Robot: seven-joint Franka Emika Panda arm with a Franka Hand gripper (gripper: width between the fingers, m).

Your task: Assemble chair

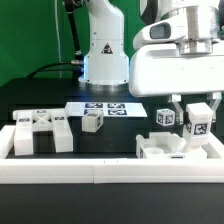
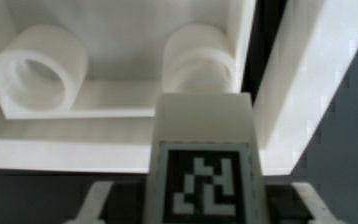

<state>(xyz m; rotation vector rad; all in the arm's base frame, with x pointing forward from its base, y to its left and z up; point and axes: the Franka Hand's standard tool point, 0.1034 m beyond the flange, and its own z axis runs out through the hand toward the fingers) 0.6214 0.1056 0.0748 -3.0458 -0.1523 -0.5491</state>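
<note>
1. Chair post [image 1: 198,122]: this tagged part sits between my fingers, above the seat part [image 1: 165,148]. In the wrist view its tag faces the camera and the seat part's two round sockets [image 2: 48,72] lie just beyond it. The post touches the seat part.

2. Gripper [image 1: 196,117]: I read it as clenched on the chair post. In the wrist view the jaws stand close against both flanks of the post.

3. Seat part: it lies at the exterior view's right, just beside the border rail [image 1: 110,172]. The held post's end sits in its right socket.

4. Other loose parts:
- A second tagged block [image 1: 165,118] stands on the table [image 1: 112,138] near the held post.
- A smaller tagged block [image 1: 93,121] lies just in front of the marker board [image 1: 100,108].
- A group of chunky white parts [image 1: 40,130] sits at the exterior view's left, well apart from the seat part.

5. Progress, as a judgement: assembly is at an early stage. The step in hand is fitting the first post to a socket. No joint is visibly finished, and every other part is unattached.
</note>
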